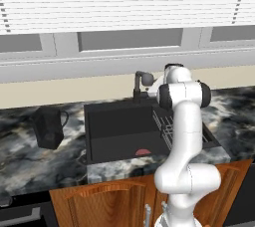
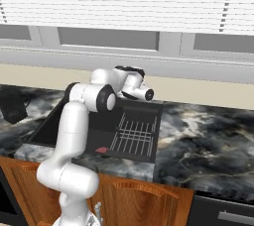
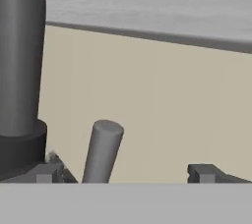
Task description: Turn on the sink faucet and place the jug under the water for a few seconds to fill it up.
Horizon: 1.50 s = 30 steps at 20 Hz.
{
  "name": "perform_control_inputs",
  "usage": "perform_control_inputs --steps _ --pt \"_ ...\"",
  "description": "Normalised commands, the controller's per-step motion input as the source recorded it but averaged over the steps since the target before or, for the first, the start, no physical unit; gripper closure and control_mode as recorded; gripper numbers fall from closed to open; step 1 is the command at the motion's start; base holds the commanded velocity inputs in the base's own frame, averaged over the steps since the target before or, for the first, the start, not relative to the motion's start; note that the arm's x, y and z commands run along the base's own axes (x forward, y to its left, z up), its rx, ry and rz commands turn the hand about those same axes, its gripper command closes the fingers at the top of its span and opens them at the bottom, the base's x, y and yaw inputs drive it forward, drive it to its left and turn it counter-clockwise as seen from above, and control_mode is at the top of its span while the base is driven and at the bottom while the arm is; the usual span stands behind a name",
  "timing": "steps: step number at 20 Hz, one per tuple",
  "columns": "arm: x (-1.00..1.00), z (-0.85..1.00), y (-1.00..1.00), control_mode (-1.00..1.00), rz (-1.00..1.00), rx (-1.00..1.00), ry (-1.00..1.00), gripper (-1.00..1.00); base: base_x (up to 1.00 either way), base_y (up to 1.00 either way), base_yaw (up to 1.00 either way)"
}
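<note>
The dark grey sink faucet (image 1: 143, 80) stands at the back rim of the black sink (image 1: 117, 119). In the hand view its thick post (image 3: 19, 56) rises at the left and a grey lever handle (image 3: 103, 149) leans up beside it. My gripper (image 3: 125, 175) is open, with the lever between its fingertips (image 3: 47, 173), nearer the left one and touching neither. The black jug (image 1: 48, 127) stands upright on the counter left of the sink, also at the left edge of the right base view (image 2: 11, 105). The water is out of view.
A light grey wire rack (image 2: 136, 133) lies along the sink's right side. A small reddish patch (image 1: 143, 152) marks the basin floor near the front. Marbled dark counter (image 2: 203, 141) spreads to the right. A beige wall and a window with blinds stand behind the faucet.
</note>
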Motion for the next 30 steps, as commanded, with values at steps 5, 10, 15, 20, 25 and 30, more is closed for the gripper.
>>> perform_control_inputs --steps 5,10,15,20,25,30 --pt "0.18 -0.07 0.00 -1.00 0.00 0.00 0.01 -1.00 0.00 0.00 0.00" --pt "0.09 -0.06 0.03 -1.00 -0.05 0.00 0.01 1.00 0.00 0.00 0.00" --pt "0.00 -0.04 0.01 -1.00 -0.12 0.00 0.00 1.00 0.00 0.00 0.00" --pt "0.01 -0.05 -0.12 -1.00 -0.20 0.09 0.01 1.00 0.00 0.00 0.00" --pt "0.01 -0.24 -0.64 -1.00 -0.16 0.14 0.01 1.00 0.00 0.00 0.00" --pt "0.05 -0.35 -0.77 -1.00 -0.14 0.11 0.00 1.00 0.00 0.00 0.00"
